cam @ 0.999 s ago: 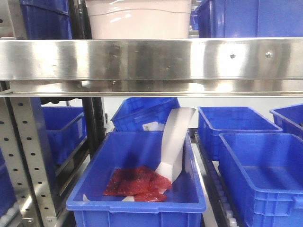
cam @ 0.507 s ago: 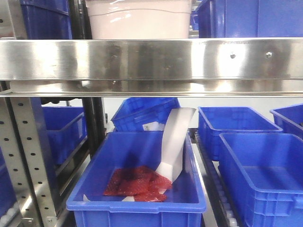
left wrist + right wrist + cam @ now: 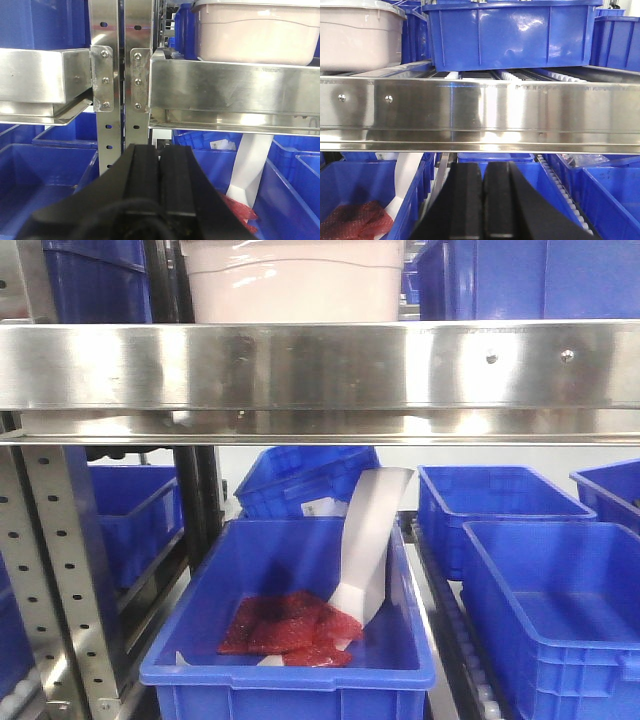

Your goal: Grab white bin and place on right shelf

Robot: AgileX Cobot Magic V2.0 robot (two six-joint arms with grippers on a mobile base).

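Observation:
The white bin, a pale pinkish tub, rests on the right shelf behind its broad steel front rail. From the left wrist the white bin appears upper right on the right shelf; from the right wrist the white bin sits at upper left on the right shelf. My left gripper is shut and empty, below the rail and apart from the bin. My right gripper is shut too, holding nothing, under the rail. Neither gripper shows in the front view.
Blue crates stand beside the bin on the shelf. Below, a blue crate holds red mesh bags and a white scoop-like piece. More blue crates sit at right. Perforated grey uprights separate the left rack.

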